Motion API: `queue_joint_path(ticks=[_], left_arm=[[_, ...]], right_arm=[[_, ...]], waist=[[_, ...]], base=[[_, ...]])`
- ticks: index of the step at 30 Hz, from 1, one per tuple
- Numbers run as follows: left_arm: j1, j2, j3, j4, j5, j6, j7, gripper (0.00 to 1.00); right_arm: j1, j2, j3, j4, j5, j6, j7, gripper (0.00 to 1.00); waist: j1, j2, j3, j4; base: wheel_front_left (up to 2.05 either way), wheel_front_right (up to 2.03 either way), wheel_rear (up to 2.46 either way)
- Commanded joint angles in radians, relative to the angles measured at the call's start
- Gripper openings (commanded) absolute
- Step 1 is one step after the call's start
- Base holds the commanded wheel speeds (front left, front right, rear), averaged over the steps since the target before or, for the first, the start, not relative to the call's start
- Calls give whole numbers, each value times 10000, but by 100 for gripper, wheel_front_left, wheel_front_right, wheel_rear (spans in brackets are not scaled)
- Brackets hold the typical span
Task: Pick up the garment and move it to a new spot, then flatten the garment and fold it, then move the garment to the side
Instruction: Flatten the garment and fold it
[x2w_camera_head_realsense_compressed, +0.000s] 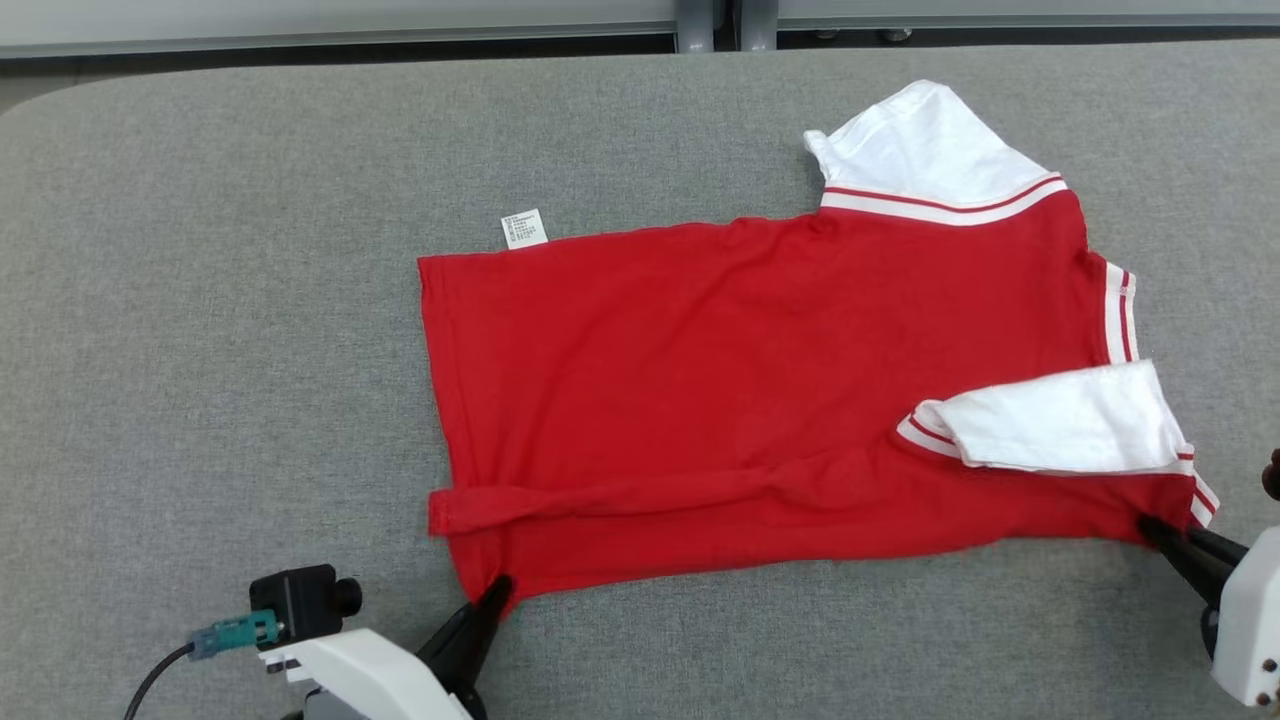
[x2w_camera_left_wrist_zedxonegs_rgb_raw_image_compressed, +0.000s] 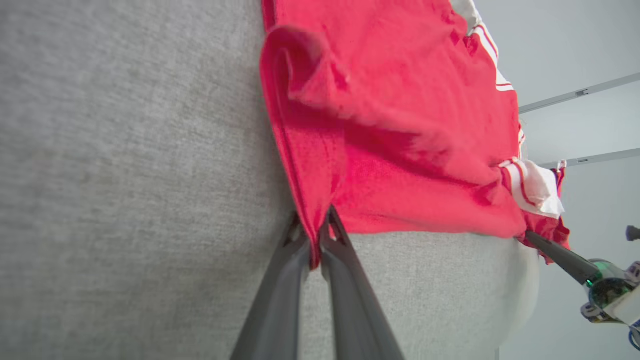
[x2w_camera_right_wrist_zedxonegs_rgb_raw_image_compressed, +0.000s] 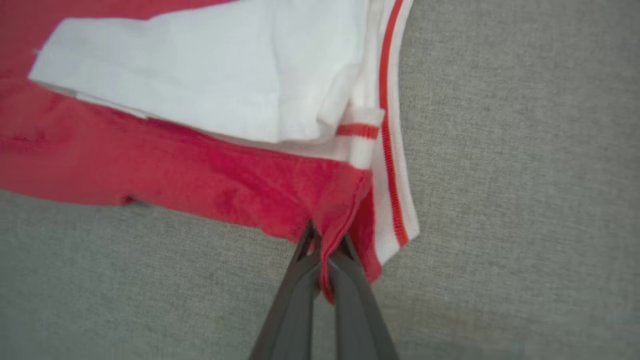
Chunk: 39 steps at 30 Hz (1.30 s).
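The garment (x2w_camera_head_realsense_compressed: 760, 370) is a red shirt with white sleeves and red-striped trim, lying spread on the grey table with its near edge partly folded over. My left gripper (x2w_camera_head_realsense_compressed: 495, 590) is shut on the shirt's near left hem corner; in the left wrist view the red cloth (x2w_camera_left_wrist_zedxonegs_rgb_raw_image_compressed: 400, 125) is pinched between my dark fingers (x2w_camera_left_wrist_zedxonegs_rgb_raw_image_compressed: 280, 295). My right gripper (x2w_camera_head_realsense_compressed: 1150, 528) is shut on the near right corner by the collar. The right wrist view shows red fabric (x2w_camera_right_wrist_zedxonegs_rgb_raw_image_compressed: 200, 175) clamped between the fingers (x2w_camera_right_wrist_zedxonegs_rgb_raw_image_compressed: 295, 295), below a white sleeve (x2w_camera_right_wrist_zedxonegs_rgb_raw_image_compressed: 200, 75).
The grey felt-covered table (x2w_camera_head_realsense_compressed: 200, 350) spreads on all sides of the shirt. A small white care label (x2w_camera_head_realsense_compressed: 524, 228) sticks out at the shirt's far left edge. A dark floor strip and metal legs (x2w_camera_head_realsense_compressed: 710, 25) lie beyond the far table edge.
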Motion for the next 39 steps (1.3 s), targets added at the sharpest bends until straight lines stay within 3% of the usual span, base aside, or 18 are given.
queue_joint_path(ticks=[1, 8, 15, 16, 17, 18, 19, 20, 26, 30, 36, 39], left_arm=[[228, 197, 92, -78, -92, -57, 61, 0], [1031, 953, 260, -880, -402, -143, 580, 0], [1812, 996, 134, -1023, -519, -77, 566, 0], [1855, 929, 118, -957, -509, -78, 508, 0], [1855, 929, 118, -957, -509, -78, 508, 0], [1865, 844, 115, -884, -525, -57, 435, 41], [1847, 796, 95, -800, -511, -65, 390, 82], [1819, 773, 70, -733, -444, -97, 345, 100], [1966, 841, 275, -769, -281, -102, -84, 100], [1827, 1369, 762, -1682, 182, 248, -329, 100], [-506, 1545, 707, -1975, 777, 593, 334, 100], [-2174, 1473, 532, -1316, 1194, 652, 671, 100]], right_arm=[[138, -182, -55, -33, 214, 18, 124, 0], [874, -1160, -446, -468, 1568, 9, 1032, 0], [1447, -1510, -216, -481, 1879, 9, 1226, 0], [1466, -1448, -173, -430, 1859, 9, 1141, 36], [1466, -1448, -173, -430, 1859, 9, 1141, 36], [1483, -1418, -93, -389, 1803, 9, 1096, 100], [1498, -1411, 9, -358, 1772, 9, 1088, 100], [1505, -1431, 103, -351, 1733, 11, 1054, 100], [1659, -1792, -219, -686, 1354, 11, 460, 100], [1082, -2249, -936, -1686, 1831, 11, 541, 100], [-1289, -2567, -941, -1737, 1477, 11, 938, 100], [-2894, -2313, -425, -1202, 1107, 11, 1289, 100]], waist=[[1, -1, -84, -40], [1, -1, -321, -135], [1, -1, -196, -143], [1, -1, -186, -129], [1, -1, -186, -129], [1, -1, -183, -109], [1, -1, -191, -94], [1, -1, -217, -84], [1, -1, -450, -113], [1, -1, -207, -174], [1, -1, 987, 336], [1, -1, 1564, 734]], base=[[0, 0, 0], [0, 0, 0], [0, 0, 0], [0, 0, 0], [0, 0, 0], [0, 0, 0], [0, 0, 0], [0, 0, 0], [0, 0, 0], [0, 0, 0], [0, 0, 0], [0, 0, 0]])
